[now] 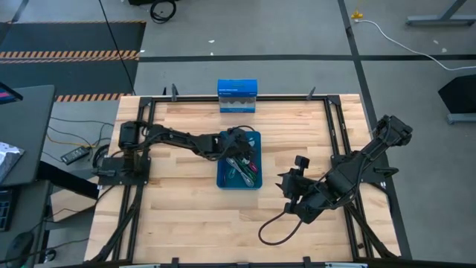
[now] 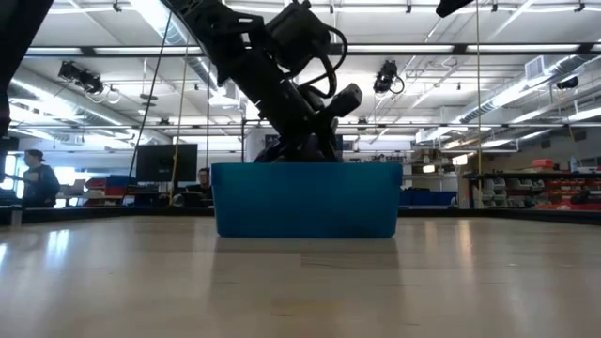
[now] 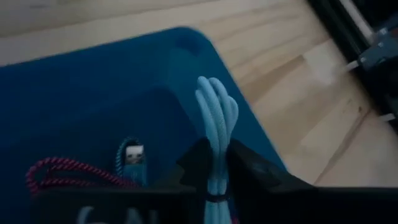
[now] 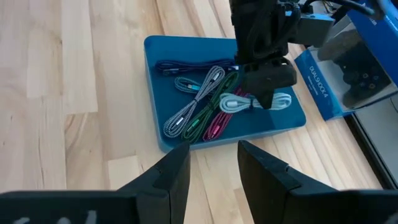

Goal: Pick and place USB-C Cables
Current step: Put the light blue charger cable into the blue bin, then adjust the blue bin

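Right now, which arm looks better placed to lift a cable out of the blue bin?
The left. Its claw is already down in the blue bin, closed on the pale blue cable. The right claw waits open over bare table beside the bin.

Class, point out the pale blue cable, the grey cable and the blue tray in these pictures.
pale blue cable (image 3: 216, 109), left wrist view, looped end above the fingers.
grey cable (image 4: 193, 104), right wrist view, middle of the braided bundle.
blue tray (image 2: 305, 200), low view, centre of its near wall.

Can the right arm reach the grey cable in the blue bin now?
Probably not: the left tool hangs over the blue bin, holding the pale blue cable, close beside the grey cable.
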`<action>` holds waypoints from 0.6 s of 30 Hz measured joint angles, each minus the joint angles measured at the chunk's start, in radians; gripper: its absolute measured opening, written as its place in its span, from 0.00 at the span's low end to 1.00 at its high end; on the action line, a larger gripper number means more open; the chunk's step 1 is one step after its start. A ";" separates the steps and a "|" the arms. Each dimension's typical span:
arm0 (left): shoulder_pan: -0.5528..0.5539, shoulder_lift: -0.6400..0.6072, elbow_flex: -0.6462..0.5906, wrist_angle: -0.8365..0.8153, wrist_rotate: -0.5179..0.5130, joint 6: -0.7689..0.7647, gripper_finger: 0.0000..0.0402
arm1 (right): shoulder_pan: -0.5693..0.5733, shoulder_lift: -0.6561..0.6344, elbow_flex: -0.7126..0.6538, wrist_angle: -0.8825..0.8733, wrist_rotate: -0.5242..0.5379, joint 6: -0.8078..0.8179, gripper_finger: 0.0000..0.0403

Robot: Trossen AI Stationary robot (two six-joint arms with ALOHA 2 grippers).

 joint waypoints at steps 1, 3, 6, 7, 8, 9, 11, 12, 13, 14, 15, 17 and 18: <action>0.000 0.000 0.000 -0.005 0.000 0.000 0.18 | 0.000 0.000 0.000 0.000 0.000 0.000 0.35; 0.000 0.001 -0.001 0.006 0.000 0.000 0.24 | 0.000 0.000 0.000 0.000 0.000 0.000 0.35; 0.000 0.000 -0.001 0.020 0.000 0.001 0.32 | 0.000 0.000 0.000 0.000 0.000 0.000 0.35; 0.000 0.000 -0.001 0.020 0.000 0.001 0.34 | 0.000 0.000 0.000 0.000 0.000 0.000 0.35; 0.000 0.001 -0.001 0.020 0.000 0.002 0.36 | 0.000 0.000 0.000 0.000 0.000 0.000 0.35; 0.000 0.001 -0.001 0.022 0.000 0.004 0.38 | 0.000 0.000 0.000 0.000 0.000 0.000 0.35; 0.000 0.000 -0.001 0.042 0.011 0.038 0.41 | 0.000 0.000 0.000 0.000 0.000 0.000 0.35; 0.000 -0.005 -0.001 0.055 0.026 0.065 0.42 | 0.000 0.000 0.000 0.000 0.000 0.000 0.35; 0.000 -0.013 -0.001 0.064 0.039 0.090 0.43 | 0.000 0.000 0.000 0.000 0.000 0.000 0.35; 0.000 -0.024 -0.001 0.079 0.047 0.110 0.44 | 0.000 0.000 0.000 -0.001 0.000 0.000 0.35; -0.001 -0.045 -0.001 0.074 0.056 0.133 0.44 | 0.000 0.000 0.000 -0.001 0.000 -0.001 0.35; -0.005 -0.086 0.000 0.077 0.066 0.185 0.44 | 0.000 0.000 0.000 -0.005 0.000 0.000 0.35; -0.008 -0.112 0.001 0.061 0.069 0.210 0.44 | 0.000 0.000 0.000 -0.004 0.000 0.000 0.35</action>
